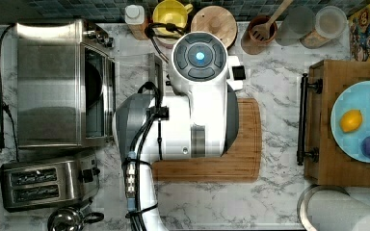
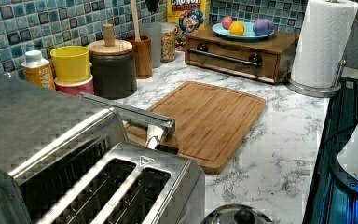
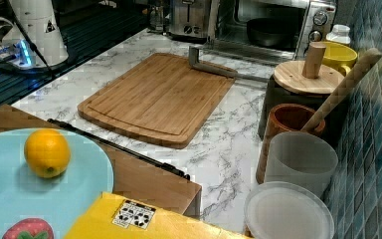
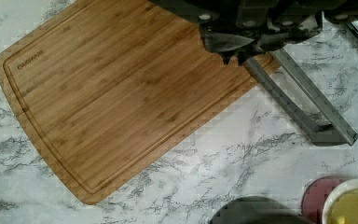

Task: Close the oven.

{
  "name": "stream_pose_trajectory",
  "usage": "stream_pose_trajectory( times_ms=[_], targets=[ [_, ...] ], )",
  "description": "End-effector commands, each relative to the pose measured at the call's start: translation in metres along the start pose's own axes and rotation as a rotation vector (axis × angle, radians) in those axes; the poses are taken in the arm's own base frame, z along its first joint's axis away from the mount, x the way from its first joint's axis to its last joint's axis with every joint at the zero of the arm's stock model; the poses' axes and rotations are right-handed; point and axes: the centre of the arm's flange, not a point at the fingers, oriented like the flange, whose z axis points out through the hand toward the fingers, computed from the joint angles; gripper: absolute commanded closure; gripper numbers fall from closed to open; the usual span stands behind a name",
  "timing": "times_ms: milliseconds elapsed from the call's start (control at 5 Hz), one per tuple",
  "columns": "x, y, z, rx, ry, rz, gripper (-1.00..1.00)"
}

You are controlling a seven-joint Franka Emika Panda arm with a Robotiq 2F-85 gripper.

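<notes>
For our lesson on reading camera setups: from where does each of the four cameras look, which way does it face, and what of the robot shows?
Top view: overhead, facing straight down on the arm, the open oven and the cutting board.
Left view: low behind the toaster, facing across the board toward the paper towels; the robot's base at the left view's right edge.
Right view: beside the fruit plate, facing the oven; base far off.
Wrist view: on the arm, facing down; gripper over the board.
All four views share the board and oven handle.
</notes>
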Motion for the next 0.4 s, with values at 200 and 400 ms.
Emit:
stream_pose_trajectory(
  times_ms=[200,400],
  targets=[
    [-0.01,-0.001,0.024,0.056,-0.028,-0.123,1.0],
    [0.0,0.036,0.062,0.227,-0.047,-0.23,1.0]
  ],
)
